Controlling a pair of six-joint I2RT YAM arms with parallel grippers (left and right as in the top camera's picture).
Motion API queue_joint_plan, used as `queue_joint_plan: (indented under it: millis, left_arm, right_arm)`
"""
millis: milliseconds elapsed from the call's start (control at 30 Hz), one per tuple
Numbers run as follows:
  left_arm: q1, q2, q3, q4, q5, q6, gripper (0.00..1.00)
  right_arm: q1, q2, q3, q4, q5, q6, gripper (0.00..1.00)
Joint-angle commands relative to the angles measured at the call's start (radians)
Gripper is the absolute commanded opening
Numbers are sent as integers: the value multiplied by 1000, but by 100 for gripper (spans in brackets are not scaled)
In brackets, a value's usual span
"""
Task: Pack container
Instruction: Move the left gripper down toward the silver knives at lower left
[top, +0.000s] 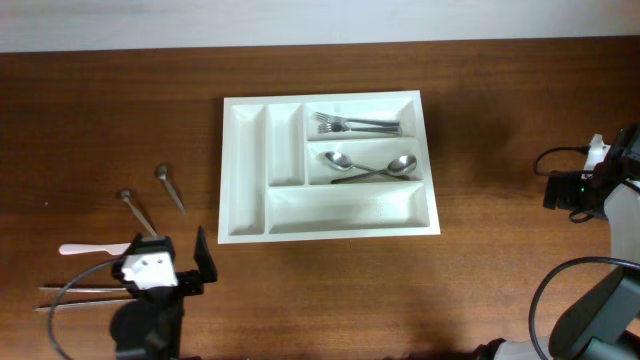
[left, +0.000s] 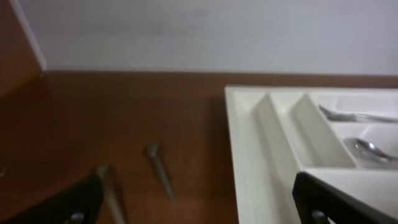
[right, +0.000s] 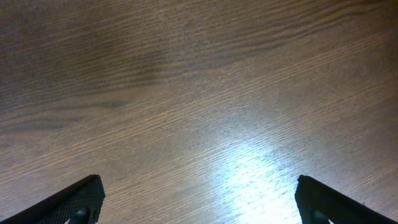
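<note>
Packing partway: forks, spoons lying in container; loose utensils waiting left on table. Hanging released, empty: left gripper, right gripper.

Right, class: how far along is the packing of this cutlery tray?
Done: forks and two spoons lie in two long compartments of the container. In hand: nothing; left gripper and right gripper are both open and empty. Left: two small utensils, a white-handled utensil and thin sticks on the table.
</note>
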Motion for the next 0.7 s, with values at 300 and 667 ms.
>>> queue_joint_plan:
  millis: [300,667]
  left_arm:
    - [6,124,222,-113,175,-76,99]
    - [6,290,506,-541,-236,-452,99]
  right_arm:
    - [0,-2,-3,3,9,15,99]
    - [0,-2,-3,3,9,15,99]
